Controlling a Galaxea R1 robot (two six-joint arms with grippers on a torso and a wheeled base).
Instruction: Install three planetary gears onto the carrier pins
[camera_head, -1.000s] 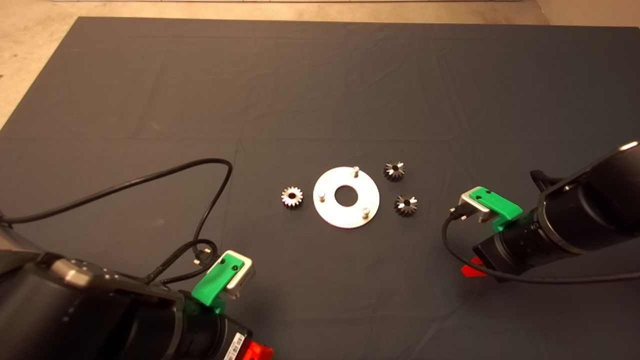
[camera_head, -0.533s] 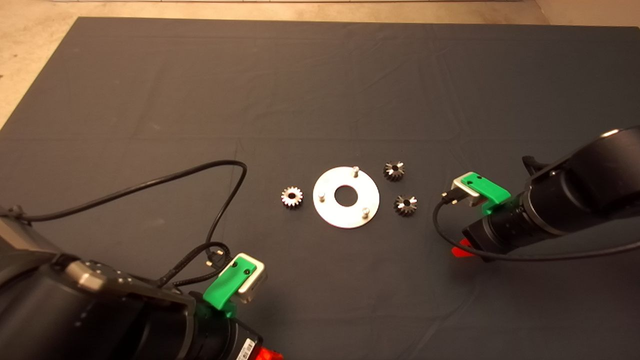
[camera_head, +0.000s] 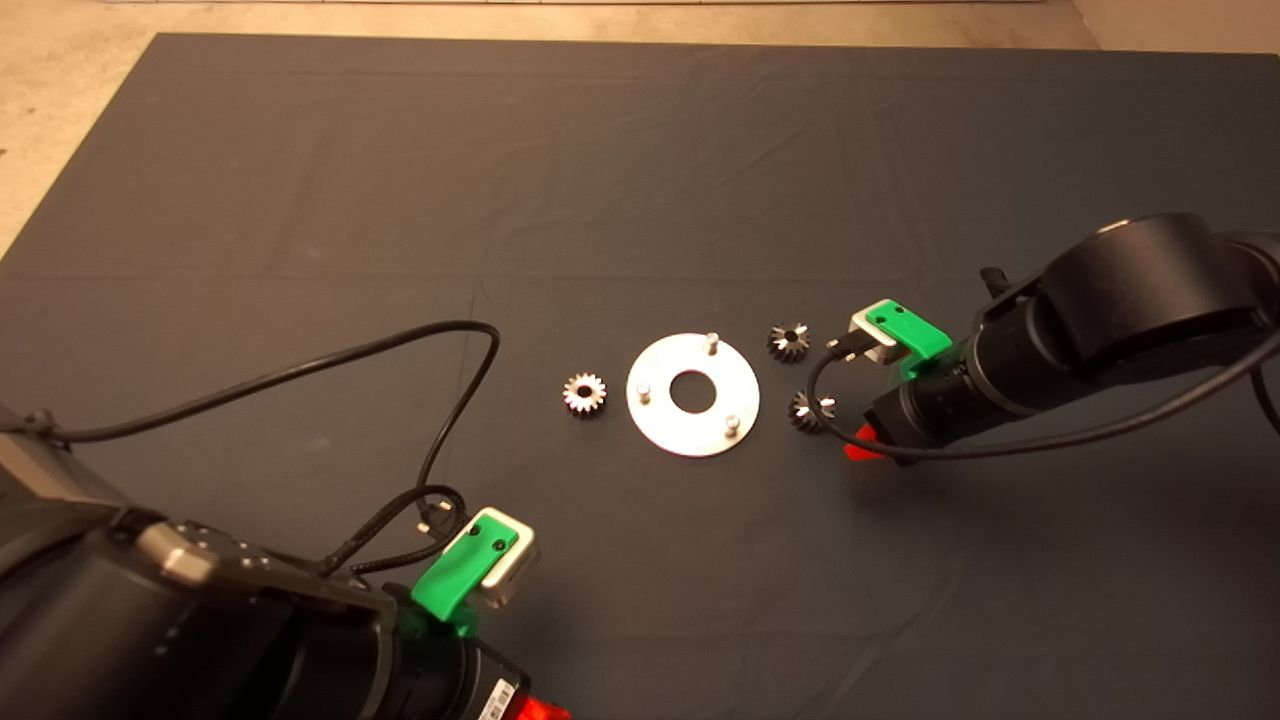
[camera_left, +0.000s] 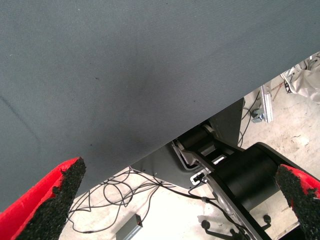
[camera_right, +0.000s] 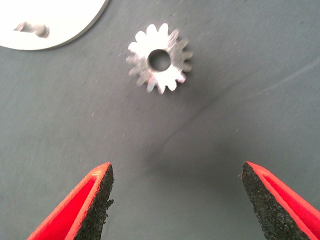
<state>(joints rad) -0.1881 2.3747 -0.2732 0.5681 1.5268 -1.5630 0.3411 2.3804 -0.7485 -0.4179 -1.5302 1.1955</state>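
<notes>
The carrier disc (camera_head: 692, 420) lies flat at mid-mat with its three carrier pins (camera_head: 711, 342) bare. One planetary gear (camera_head: 584, 393) sits left of the disc. Two more lie to its right, one farther back (camera_head: 788, 342) and a nearer one (camera_head: 808, 410). My right gripper (camera_head: 858, 448) hovers just right of the nearer gear. In the right wrist view that gear (camera_right: 160, 59) lies ahead of the open gripper (camera_right: 177, 200), with nothing between its fingers and the disc's edge (camera_right: 50, 25) beyond. My left gripper (camera_left: 175, 200) waits open at the mat's near edge, holding nothing.
The dark mat (camera_head: 640, 180) covers the table, with beige floor past its far edge. A black cable (camera_head: 300, 365) loops from the left arm across the mat's left side. The left wrist view shows the mat edge and the robot's base (camera_left: 240, 170) over floor cables.
My right arm has swung left and farther back, from the right side of the mat up to the nearer right-hand gear. The left arm has crept slightly rightward. Gears and disc have not moved.
</notes>
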